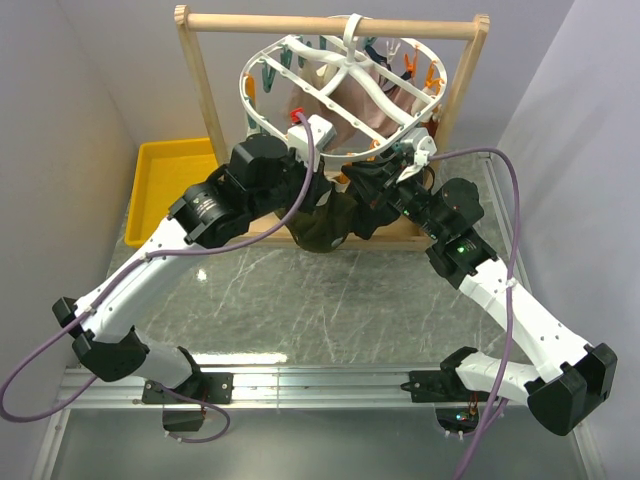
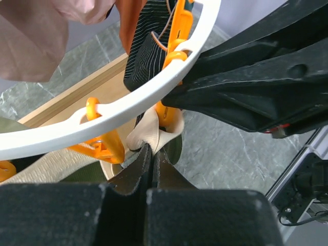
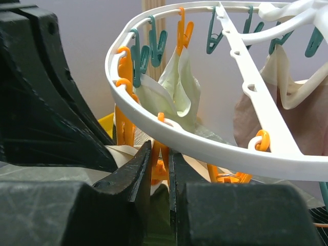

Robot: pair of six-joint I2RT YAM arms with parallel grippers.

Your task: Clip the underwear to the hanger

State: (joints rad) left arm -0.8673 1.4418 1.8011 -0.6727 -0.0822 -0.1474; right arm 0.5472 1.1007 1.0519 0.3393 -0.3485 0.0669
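Observation:
The white ring hanger (image 1: pixel 262 52) hangs from the wooden rail, with orange and teal clips along its rim. Below its near edge hangs the dark olive underwear (image 1: pixel 322 230). In the left wrist view, my left gripper (image 2: pixel 152 149) is shut on a fold of the underwear's (image 2: pixel 146 132) beige waistband, right under an orange clip (image 2: pixel 167 114) and the hanger's rim (image 2: pixel 123 105). In the right wrist view, my right gripper (image 3: pixel 160 149) is shut on the orange clip (image 3: pixel 159 160) beneath the hanger rim (image 3: pixel 205 148). Olive fabric of the underwear (image 3: pixel 161 215) shows low between its fingers.
The wooden rail frame (image 1: pixel 330 22) stands at the back of the table. A yellow bin (image 1: pixel 170 180) sits to its left. A pinkish-beige garment (image 1: pixel 360 105), a black ribbed garment (image 2: pixel 148 46) and a pale greenish cloth (image 3: pixel 177 87) hang from other clips.

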